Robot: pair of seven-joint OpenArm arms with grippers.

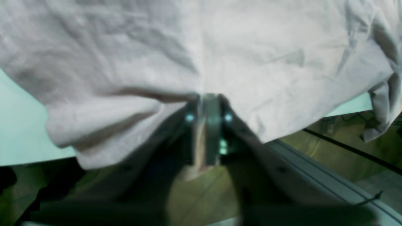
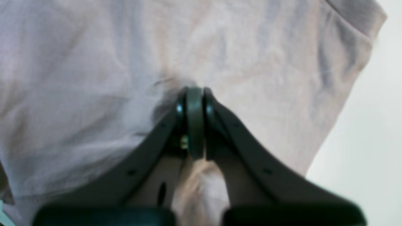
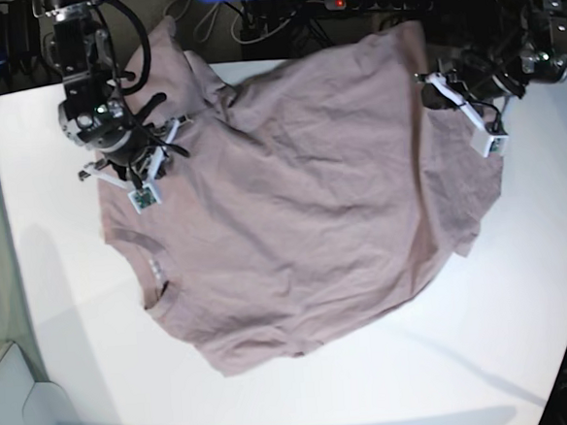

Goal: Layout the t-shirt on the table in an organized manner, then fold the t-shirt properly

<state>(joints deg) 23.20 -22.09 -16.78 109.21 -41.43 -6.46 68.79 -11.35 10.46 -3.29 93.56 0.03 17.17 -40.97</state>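
One garment, two arms, one work surface. Nearest the base camera: the large, smooth white tabletop [image 3: 307, 405], bare along its curved front edge. On it lies the plain dusty-mauve short-sleeved cotton t-shirt [image 3: 303, 211], spread mostly flat and rumpled, set at a slant. Its ribbed crew neck [image 3: 151, 270] points to the base view's left, with a small pale label just inside the collar. The lower sleeve reaches towards the front edge. The hem end runs to the view's right.

Mid-distance, base view's left: the right end effector [image 3: 144, 164], black with a small white tag, sits on the shirt at the shoulder beside the upper sleeve. In its wrist view, the right end effector [image 2: 194, 94] has its fingers pressed together with a fold of the mauve cloth gathered between them (clamped on the shirt).

Far side, base view's right: the left end effector [image 3: 450, 89] is at the shirt's far hem corner, near the tabletop's edge. In its wrist view, the left end effector [image 1: 209, 99] meets the cloth edge with its fingers close together. Cloth shows between them, but whether it is gripped cannot be told (the picture is blurred). Part of the hem hangs past the tabletop's edge there.

Beyond the tabletop: dark cables and a black power strip [image 3: 376, 2] with a red light.
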